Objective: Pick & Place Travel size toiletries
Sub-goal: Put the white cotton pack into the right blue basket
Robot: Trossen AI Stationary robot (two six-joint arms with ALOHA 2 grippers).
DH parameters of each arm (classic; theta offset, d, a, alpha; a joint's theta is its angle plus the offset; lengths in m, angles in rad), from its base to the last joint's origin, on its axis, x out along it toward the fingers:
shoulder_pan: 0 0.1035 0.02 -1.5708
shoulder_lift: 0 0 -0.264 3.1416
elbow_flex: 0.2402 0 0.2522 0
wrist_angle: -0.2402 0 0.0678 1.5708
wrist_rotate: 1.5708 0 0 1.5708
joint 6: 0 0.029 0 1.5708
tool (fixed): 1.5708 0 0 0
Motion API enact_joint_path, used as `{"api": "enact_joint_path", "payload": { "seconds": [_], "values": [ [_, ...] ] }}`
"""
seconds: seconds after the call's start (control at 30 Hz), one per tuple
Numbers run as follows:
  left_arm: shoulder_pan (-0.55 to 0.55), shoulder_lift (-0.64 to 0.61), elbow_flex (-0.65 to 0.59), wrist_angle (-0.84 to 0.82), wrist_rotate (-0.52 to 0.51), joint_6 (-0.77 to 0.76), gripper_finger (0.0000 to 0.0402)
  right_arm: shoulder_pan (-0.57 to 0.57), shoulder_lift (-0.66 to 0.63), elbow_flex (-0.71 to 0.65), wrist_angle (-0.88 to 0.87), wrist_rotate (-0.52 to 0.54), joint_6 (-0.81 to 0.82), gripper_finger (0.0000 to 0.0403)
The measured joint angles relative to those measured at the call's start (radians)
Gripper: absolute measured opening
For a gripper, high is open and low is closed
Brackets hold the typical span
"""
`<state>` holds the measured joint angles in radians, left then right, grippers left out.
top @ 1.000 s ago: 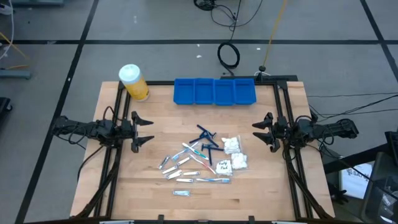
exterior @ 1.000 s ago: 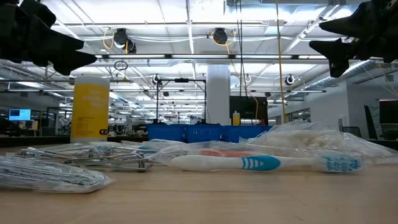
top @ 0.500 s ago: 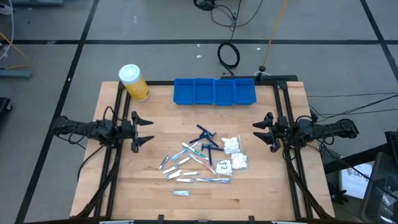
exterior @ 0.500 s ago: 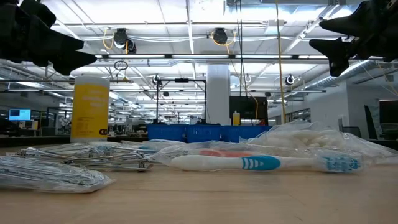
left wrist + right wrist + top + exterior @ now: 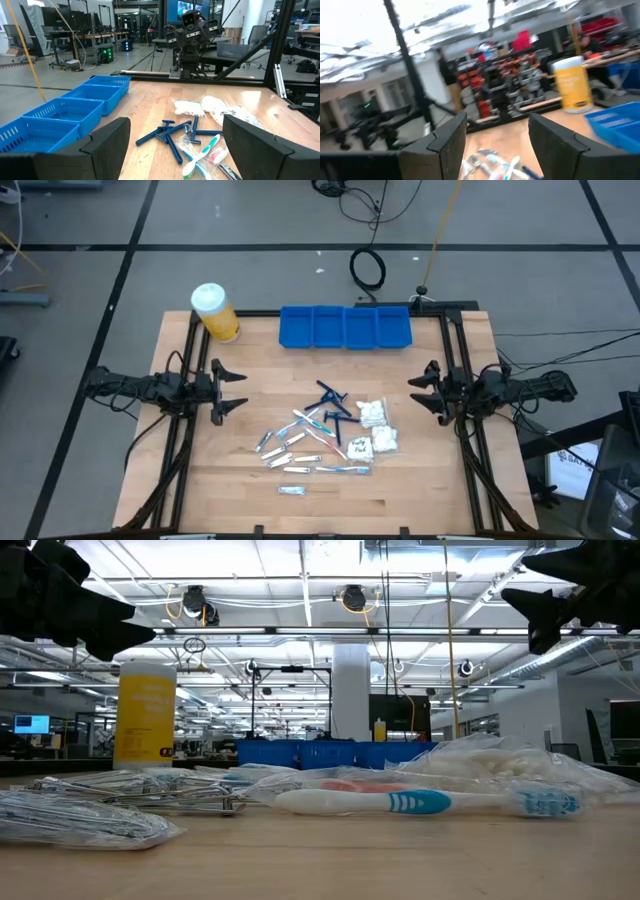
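Since the earlier frames only the right gripper (image 5: 425, 392) has shifted, edging slightly away from the pile toward its own side of the wooden table (image 5: 250, 480) and rising a little in the low view; the left gripper (image 5: 228, 391) and everything on the table lie as before. Both grippers hover clear of the table with their fingers spread apart and nothing between them, the left one well off to the left of the pile, the right one near the pile's right side. The travel size toiletries (image 5: 325, 435) lie in a loose heap on the table between the two grippers, toward the front of the table from the blue compartment tray (image 5: 345, 327). Within the heap, the dark blue razors (image 5: 331, 398) are on the side nearest the tray, the white plastic-wrapped packets (image 5: 375, 428) sit just right of the razors, the blue-white toothbrushes (image 5: 318, 423) cross the middle, and the small silver-white nail clippers spread to the left and front, one small packet lying a little apart at the front edge of the heap. In the low view a toothbrush (image 5: 400, 802) lies on its side in front of the crinkled packets. A yellow white-capped jar (image 5: 214, 312) stands upright just left of the tray, near the table's back left corner. The tray's four compartments hold nothing that can be seen.
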<state>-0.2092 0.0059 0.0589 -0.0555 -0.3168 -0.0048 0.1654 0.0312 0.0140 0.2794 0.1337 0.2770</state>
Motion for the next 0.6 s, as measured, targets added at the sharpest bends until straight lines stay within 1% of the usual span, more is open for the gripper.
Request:
{"api": "enact_joint_path", "payload": {
  "seconds": [0.13,0.23,0.3,0.33,0.47,0.6],
  "values": [
    [0.000,0.000,0.000,0.000,0.000,0.000,0.0310,0.000,0.075,0.011,0.002,0.001,-0.001,0.0204],
    [0.000,0.000,0.000,0.000,0.000,0.000,0.0310,0.005,0.189,0.056,-0.055,0.059,-0.001,0.0221],
    [0.000,0.000,0.000,0.000,0.000,0.000,0.0310,0.019,0.290,0.094,-0.165,0.122,-0.008,0.0237],
    [0.000,0.000,0.000,0.000,0.000,0.000,0.0310,0.029,0.351,0.124,-0.191,0.151,-0.008,0.0246],
    [0.000,0.000,0.000,0.000,0.000,0.000,0.0310,0.063,0.588,0.224,-0.190,0.204,-0.004,0.0274],
    [0.000,0.000,0.000,0.000,0.000,0.000,0.0310,0.069,0.821,0.308,-0.180,0.208,-0.035,0.0283]
  ]
}}
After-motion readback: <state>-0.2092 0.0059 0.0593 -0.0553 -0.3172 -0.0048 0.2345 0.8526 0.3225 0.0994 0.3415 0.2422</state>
